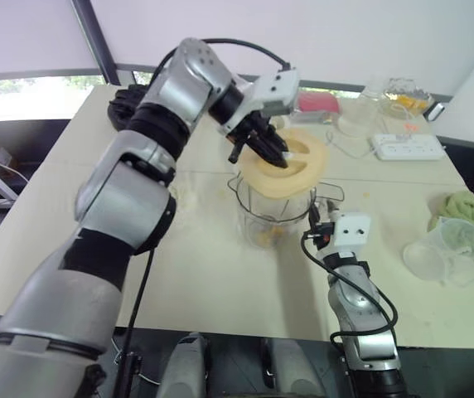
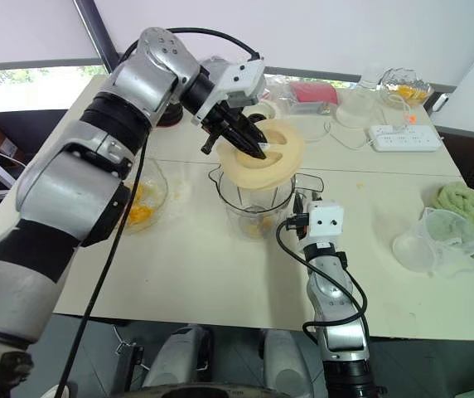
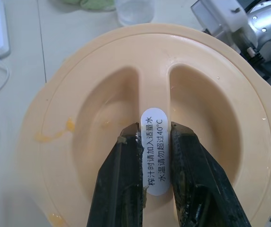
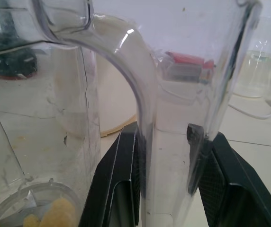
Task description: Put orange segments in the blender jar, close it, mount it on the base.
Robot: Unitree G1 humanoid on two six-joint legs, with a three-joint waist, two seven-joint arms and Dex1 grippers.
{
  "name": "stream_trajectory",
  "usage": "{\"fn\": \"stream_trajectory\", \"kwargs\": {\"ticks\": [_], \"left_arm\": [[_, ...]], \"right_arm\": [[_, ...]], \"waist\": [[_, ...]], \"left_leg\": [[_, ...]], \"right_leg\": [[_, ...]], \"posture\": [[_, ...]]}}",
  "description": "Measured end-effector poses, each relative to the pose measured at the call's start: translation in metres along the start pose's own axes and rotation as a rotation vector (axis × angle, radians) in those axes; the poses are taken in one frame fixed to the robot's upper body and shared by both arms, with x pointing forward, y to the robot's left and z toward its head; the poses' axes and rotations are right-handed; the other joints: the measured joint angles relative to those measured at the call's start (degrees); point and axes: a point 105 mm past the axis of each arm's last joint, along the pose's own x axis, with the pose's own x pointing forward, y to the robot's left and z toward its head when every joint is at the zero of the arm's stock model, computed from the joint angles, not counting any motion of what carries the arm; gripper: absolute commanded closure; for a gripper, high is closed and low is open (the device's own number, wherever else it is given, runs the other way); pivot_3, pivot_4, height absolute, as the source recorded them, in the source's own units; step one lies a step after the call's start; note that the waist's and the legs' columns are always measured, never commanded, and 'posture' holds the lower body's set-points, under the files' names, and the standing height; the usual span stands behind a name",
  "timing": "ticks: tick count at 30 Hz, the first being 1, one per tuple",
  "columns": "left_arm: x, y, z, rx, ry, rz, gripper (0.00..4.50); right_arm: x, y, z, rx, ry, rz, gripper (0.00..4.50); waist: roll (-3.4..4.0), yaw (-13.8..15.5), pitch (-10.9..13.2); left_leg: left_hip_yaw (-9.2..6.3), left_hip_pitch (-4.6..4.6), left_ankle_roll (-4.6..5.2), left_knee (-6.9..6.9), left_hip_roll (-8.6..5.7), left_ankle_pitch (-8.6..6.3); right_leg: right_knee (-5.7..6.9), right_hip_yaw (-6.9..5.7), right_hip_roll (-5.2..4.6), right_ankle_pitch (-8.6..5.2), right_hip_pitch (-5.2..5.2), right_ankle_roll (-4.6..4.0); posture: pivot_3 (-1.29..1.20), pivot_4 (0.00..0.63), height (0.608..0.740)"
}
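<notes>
A clear blender jar (image 1: 272,217) stands mid-table with orange pieces (image 4: 55,215) at its bottom. My right gripper (image 4: 166,142) is shut on the jar's handle (image 4: 166,123), holding it from the near right side. A cream round lid (image 1: 285,163) hangs tilted just over the jar's mouth. My left gripper (image 3: 153,142) is shut on the lid's central ridge (image 3: 154,94), which carries a white label. The left gripper (image 2: 245,143) reaches in from the far left above the jar.
A glass bowl of orange segments (image 2: 142,207) sits left of the jar. At the far right lie a power strip (image 1: 407,147), a glass dish (image 1: 407,98) and a red object (image 1: 317,101). A clear measuring cup (image 1: 440,249) and a green cloth (image 1: 469,209) lie near the right edge.
</notes>
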Motion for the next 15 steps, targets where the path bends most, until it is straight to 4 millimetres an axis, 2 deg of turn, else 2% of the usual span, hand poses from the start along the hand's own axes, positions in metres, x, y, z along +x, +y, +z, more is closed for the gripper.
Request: {"fn": "stream_trajectory", "kwargs": {"ticks": [6, 15], "left_arm": [[-0.003, -0.008, 0.000, 0.058, 0.008, -0.034, 4.27], [-0.004, -0.024, 0.001, 0.059, -0.015, -0.112, 4.27]], "right_arm": [[0.000, -0.001, -0.001, -0.001, -0.003, -0.003, 2.99], [0.000, -0.003, -0.002, -0.005, -0.006, -0.006, 2.99]], "waist": [[0.00, -0.01, 0.00], [0.01, 0.03, 0.00]], "left_leg": [[0.01, 0.01, 0.00, 0.01, 0.00, 0.00], [0.02, 0.03, 0.00, 0.05, 0.00, 0.00]], "right_leg": [[0.01, 0.02, 0.00, 0.00, 0.00, -0.01], [0.01, 0.03, -0.01, -0.04, 0.04, -0.07]], "posture": [[0.00, 0.150, 0.740], [0.00, 0.150, 0.740]]}}
